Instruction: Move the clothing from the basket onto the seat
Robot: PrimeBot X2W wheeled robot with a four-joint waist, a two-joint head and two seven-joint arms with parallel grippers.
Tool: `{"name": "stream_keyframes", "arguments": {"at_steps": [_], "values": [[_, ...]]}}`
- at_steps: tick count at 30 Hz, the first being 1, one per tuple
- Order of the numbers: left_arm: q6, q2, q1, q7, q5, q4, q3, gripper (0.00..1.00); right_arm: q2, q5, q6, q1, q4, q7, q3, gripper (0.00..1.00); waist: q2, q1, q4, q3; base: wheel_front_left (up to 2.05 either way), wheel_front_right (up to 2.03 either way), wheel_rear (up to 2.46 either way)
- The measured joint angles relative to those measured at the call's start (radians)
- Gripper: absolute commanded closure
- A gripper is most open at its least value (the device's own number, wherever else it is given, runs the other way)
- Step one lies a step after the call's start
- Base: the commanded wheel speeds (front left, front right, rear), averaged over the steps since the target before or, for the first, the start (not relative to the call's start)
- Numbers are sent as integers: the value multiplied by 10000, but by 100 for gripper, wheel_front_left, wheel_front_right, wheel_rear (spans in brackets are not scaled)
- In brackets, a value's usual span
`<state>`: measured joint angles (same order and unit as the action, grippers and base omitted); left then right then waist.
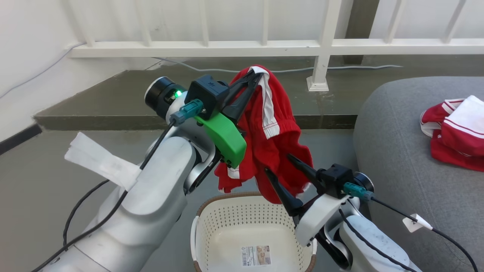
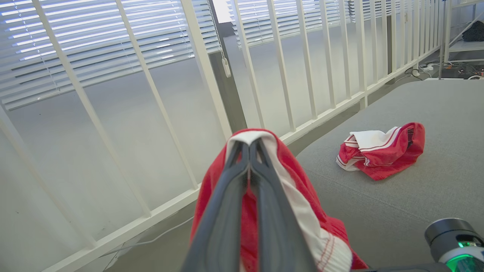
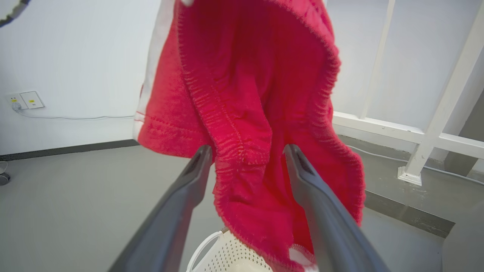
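Note:
My left gripper (image 1: 256,75) is shut on the top of a red garment (image 1: 272,147) with a white stripe, which hangs above the basket (image 1: 227,219). In the left wrist view the left gripper (image 2: 249,145) pinches the white band of that red garment (image 2: 302,177). My right gripper (image 1: 278,162) is open, its fingers to either side of the garment's lower folds; in the right wrist view the right gripper (image 3: 245,151) straddles the red garment (image 3: 245,113). The basket holds nothing but its label sticker (image 1: 256,255). A second red and white garment (image 1: 455,130) lies crumpled on the grey seat (image 1: 401,158).
A white railing (image 1: 264,47) and a raised concrete step (image 1: 151,94) run behind. A cable (image 1: 264,70) lies along the step. The white wall (image 1: 30,56) is at the left. A wall socket (image 3: 26,100) sits low on the wall.

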<state>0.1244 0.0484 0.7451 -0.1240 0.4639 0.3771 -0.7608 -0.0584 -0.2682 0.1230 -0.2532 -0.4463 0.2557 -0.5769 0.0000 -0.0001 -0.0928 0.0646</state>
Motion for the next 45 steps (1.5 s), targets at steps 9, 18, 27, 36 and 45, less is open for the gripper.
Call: {"name": "stream_keyframes", "arguments": {"at_steps": [9, 18, 27, 36, 45], "values": [[0, -10, 43, 192, 94, -376, -222, 100, -13, -150, 0, -666, -748, 0, -765, 0, 0, 0, -383, 14, 0, 0, 0], [-31, -12, 32, 345, 265, -558, -171, 100, -21, -606, 2, -1300, -1011, 0, -1411, 100, 0, 0, -514, -27, 0, 0, 0], [-522, 332, -620, 397, 721, -245, 437, 100, -25, -940, 2, -1612, -627, 0, -1101, 100, 0, 0, -198, -135, 0, 0, 0], [-771, 518, -1404, 65, 1220, -42, 917, 0, -52, -963, 0, -1733, -328, 0, -90, 100, 0, 1, 324, -312, 0, 0, 0], [-717, 715, -2071, -458, 1312, -77, 1030, 0, -652, -997, -205, -1972, 205, -2, 982, 100, 0, 1, 785, -440, 0, 0, 0]]}}
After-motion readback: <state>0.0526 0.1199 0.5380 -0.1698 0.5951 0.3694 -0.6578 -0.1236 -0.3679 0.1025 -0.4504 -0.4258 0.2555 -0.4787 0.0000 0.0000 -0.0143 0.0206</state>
